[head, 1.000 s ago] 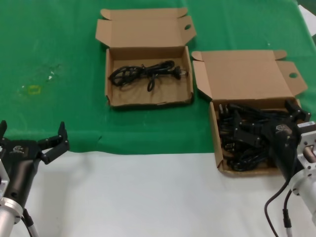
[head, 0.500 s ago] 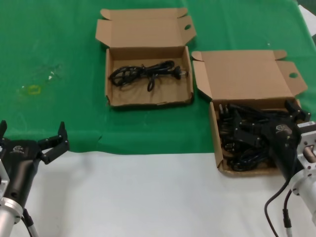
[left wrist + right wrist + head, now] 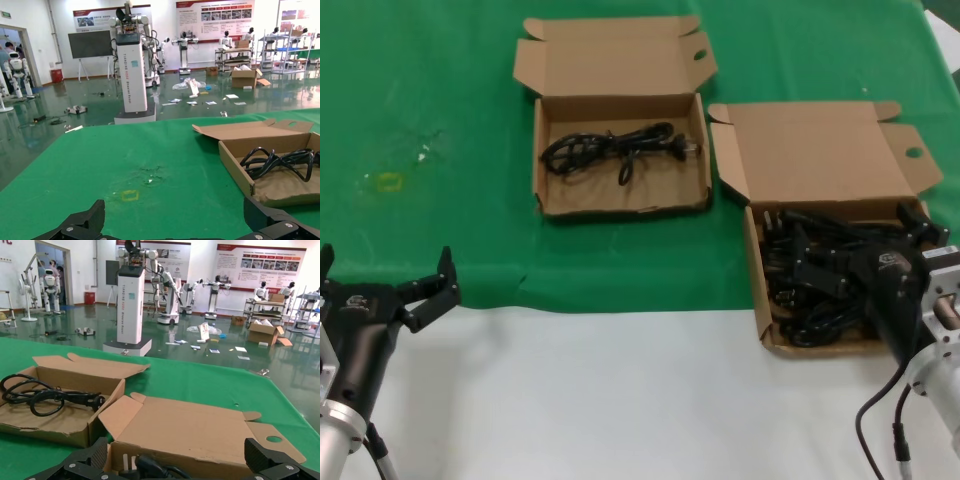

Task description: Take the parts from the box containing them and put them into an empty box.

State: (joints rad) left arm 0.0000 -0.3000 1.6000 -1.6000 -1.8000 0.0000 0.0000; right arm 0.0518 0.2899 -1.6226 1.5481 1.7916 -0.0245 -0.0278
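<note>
My right jaws (image 3: 865, 250) hang spread wide, down in the squarish box (image 3: 763, 300) full of power cords (image 3: 820, 300), its tall lid (image 3: 817, 150) standing open just beyond my fingertips. Nothing is pinched between the fingers that I can make out; the tangle of black cable and plugs lies right under them. From my right wrist, both finger tips (image 3: 272, 457) sit apart by the box's far edge. Off to the inner side and farther out sits the wide shallow box (image 3: 620, 205), short lid (image 3: 612, 55) folded back, one coiled black cord (image 3: 615, 148) already lying in its tray. The two cartons stand close but not touching, both on the green cloth (image 3: 430, 110) over the bench. My left jaws (image 3: 385, 285) are also open and empty, parked well away from both boxes at the cloth's near edge, over the white bench top (image 3: 620, 390).
</note>
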